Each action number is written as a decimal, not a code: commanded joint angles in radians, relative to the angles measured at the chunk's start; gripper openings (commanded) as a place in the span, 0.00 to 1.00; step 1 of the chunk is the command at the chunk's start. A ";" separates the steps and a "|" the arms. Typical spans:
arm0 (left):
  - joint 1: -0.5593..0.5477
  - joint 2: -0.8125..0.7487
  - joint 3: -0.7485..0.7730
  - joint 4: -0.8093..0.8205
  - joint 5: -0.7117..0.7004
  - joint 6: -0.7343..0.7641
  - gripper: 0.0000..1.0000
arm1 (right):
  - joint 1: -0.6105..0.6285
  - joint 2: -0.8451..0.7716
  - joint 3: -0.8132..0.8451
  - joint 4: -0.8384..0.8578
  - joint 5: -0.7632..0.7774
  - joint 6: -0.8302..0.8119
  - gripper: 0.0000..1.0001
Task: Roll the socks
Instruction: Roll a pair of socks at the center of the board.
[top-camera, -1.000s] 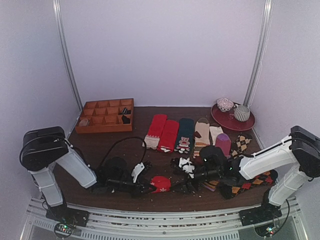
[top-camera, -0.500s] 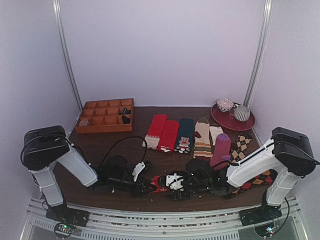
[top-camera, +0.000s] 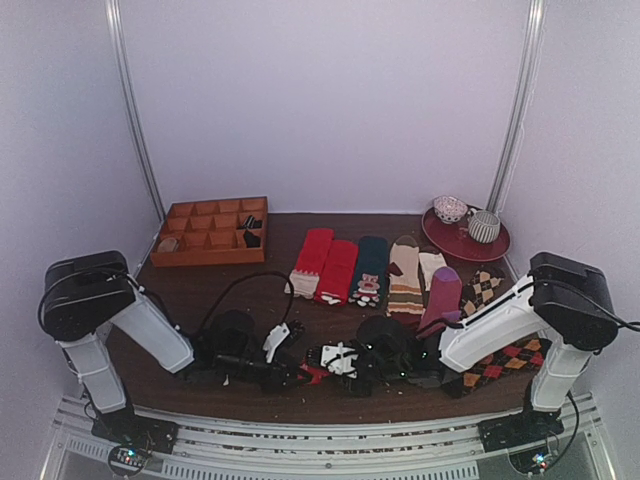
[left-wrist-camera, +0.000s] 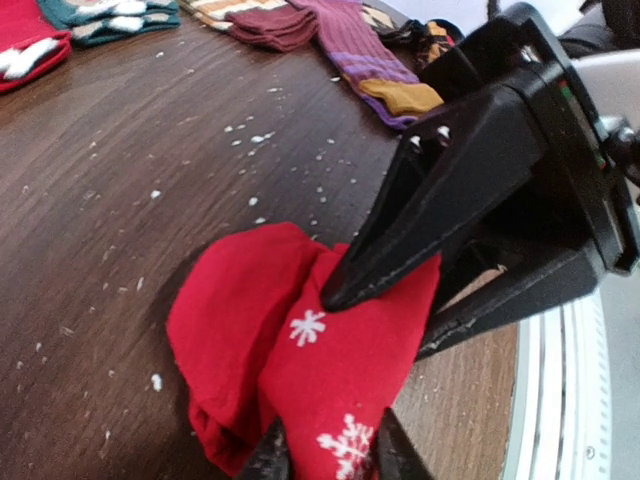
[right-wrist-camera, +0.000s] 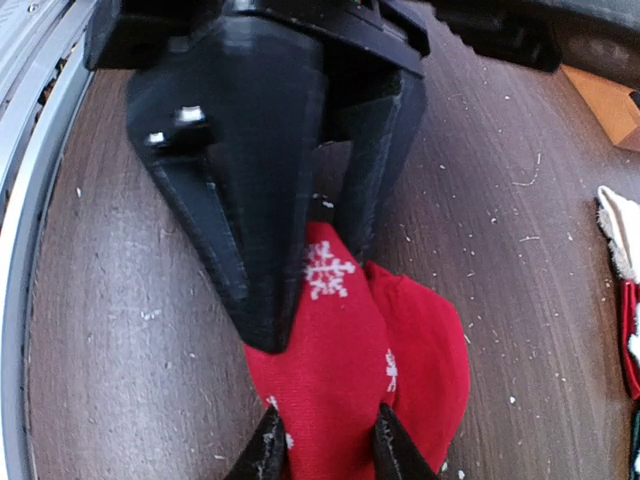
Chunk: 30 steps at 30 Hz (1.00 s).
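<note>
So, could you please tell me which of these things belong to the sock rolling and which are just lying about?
In the job: red sock bundle; left gripper and right gripper, both clamped on it.
Lying about: row of flat socks, purple sock, argyle socks, wooden compartment tray, red plate with cups.

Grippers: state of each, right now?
Left gripper: closed on the socks, which are rolled into a red bundle.
Right gripper: closed on the same socks from the opposite side.
</note>
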 joint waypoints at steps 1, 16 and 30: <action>-0.002 -0.071 -0.044 -0.289 -0.150 0.066 0.44 | -0.007 0.048 0.032 -0.192 -0.065 0.102 0.18; -0.017 -0.408 -0.173 0.000 -0.232 0.368 0.93 | -0.148 0.277 0.303 -0.744 -0.339 0.357 0.18; -0.015 -0.132 -0.087 0.131 -0.156 0.444 0.80 | -0.181 0.395 0.384 -0.877 -0.410 0.379 0.17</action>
